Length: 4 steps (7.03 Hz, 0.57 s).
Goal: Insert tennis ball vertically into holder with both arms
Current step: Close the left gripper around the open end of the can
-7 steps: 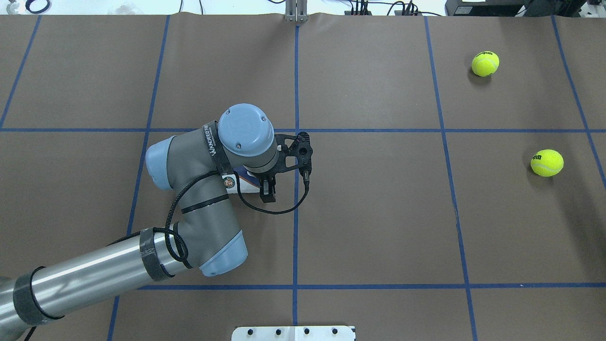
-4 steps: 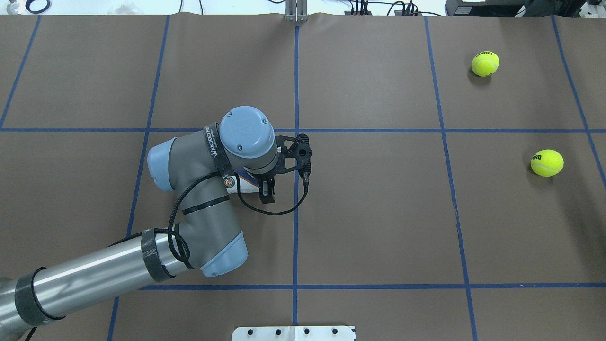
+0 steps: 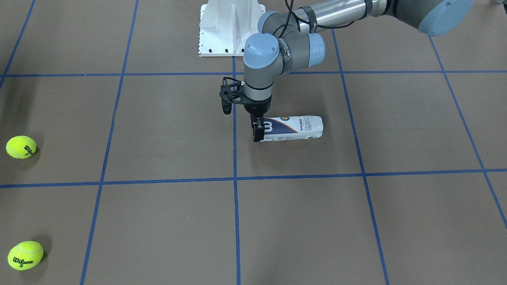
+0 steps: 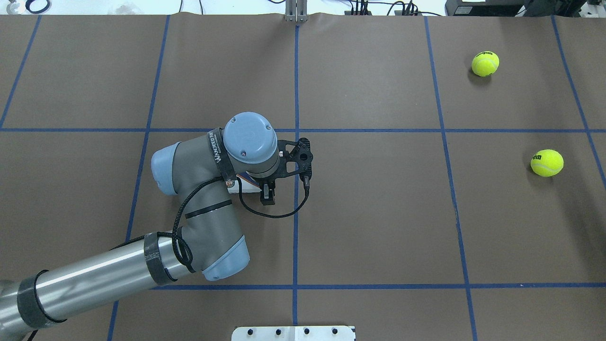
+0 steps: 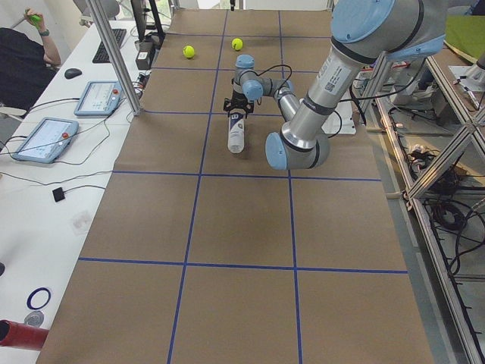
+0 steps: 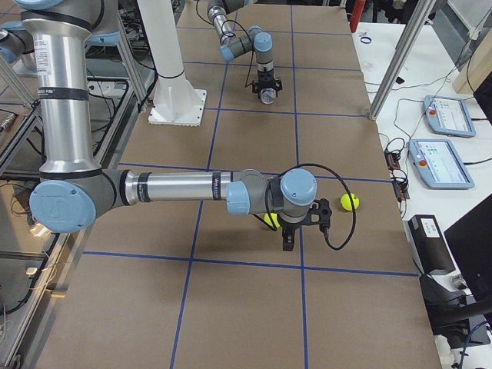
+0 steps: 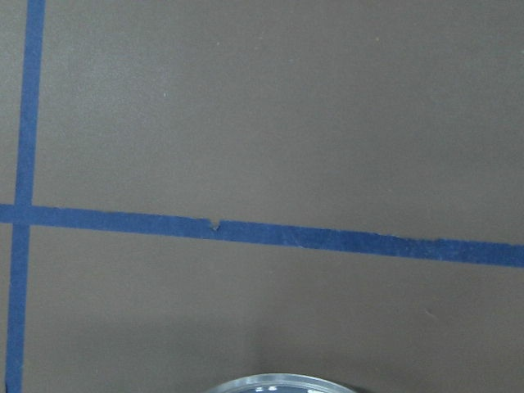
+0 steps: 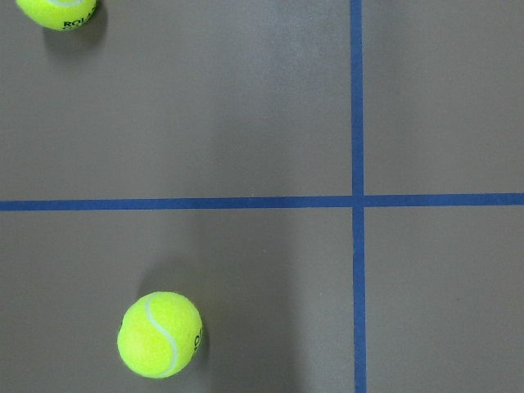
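Exterior front-facing: a clear plastic tube holder (image 3: 295, 127) with a white and navy label lies on its side on the brown paper-covered table (image 3: 166, 118), which is gridded with blue tape. It lies in front of the white bolted pedestal (image 3: 231, 27). The grey and silver left arm (image 3: 277, 51) with light-blue caps bends down over it. The black two-finger left gripper (image 3: 258, 130) points straight down at the tube end beside the centre tape line. One finger lies against the tube's operator-side wall with its tip above the table. The other finger is hidden, so clamped or merely straddling cannot be told. A yellow-green felt tennis ball (image 3: 21, 147) and a second tennis ball (image 3: 25, 255) sit at the view's left edge, well apart from the holder.

Overhead exterior: the wrist covers nearly all of the holder, and only a sliver of label shows beneath it. Both balls rest in the right-hand squares.

Exterior left: the holder lies along the table's length, with the gripper over its far end.

Exterior right: the right arm (image 6: 177, 187), near and large, stretches out level, and the right gripper (image 6: 288, 240) points down. Its jaw state cannot be judged here. Two balls show beside its wrist.

Left wrist-mounted: the holder's curved clear rim shows at the bottom edge, with paper and crossing tape beyond.

Right wrist-mounted: two balls on the paper, seen from above, with a tape cross.
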Motion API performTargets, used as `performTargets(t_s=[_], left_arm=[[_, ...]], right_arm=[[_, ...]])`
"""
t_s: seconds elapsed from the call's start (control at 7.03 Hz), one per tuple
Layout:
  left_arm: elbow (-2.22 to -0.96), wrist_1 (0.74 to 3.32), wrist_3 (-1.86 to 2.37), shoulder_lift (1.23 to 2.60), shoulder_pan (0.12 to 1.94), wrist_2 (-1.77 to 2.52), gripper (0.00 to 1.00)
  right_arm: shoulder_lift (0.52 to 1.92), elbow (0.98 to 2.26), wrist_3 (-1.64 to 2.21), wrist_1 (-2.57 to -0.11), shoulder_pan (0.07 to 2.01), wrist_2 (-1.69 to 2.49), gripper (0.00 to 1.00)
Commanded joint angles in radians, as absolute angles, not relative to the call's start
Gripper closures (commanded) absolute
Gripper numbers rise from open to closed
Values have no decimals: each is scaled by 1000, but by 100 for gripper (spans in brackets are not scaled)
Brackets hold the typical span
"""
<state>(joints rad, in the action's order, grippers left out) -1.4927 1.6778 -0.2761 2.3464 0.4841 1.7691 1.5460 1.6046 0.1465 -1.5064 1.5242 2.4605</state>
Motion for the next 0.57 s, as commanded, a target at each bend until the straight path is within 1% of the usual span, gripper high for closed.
performTargets(t_s=[0.0, 0.14, 0.28, 0.43], left_arm=[[-1494, 1677, -276, 2344, 485, 1766, 20], [-1499, 1677, -276, 2345, 488, 1763, 29], [-1517, 1678, -269, 2345, 495, 1760, 42], [-1570, 1678, -261, 2342, 497, 1729, 46]], right_arm=[[1543, 1605, 146, -1506, 1523, 2461, 0], [1542, 1605, 147, -1506, 1523, 2461, 0], [1539, 1605, 146, -1506, 1525, 2461, 0], [1537, 1605, 146, -1506, 1525, 2461, 0]])
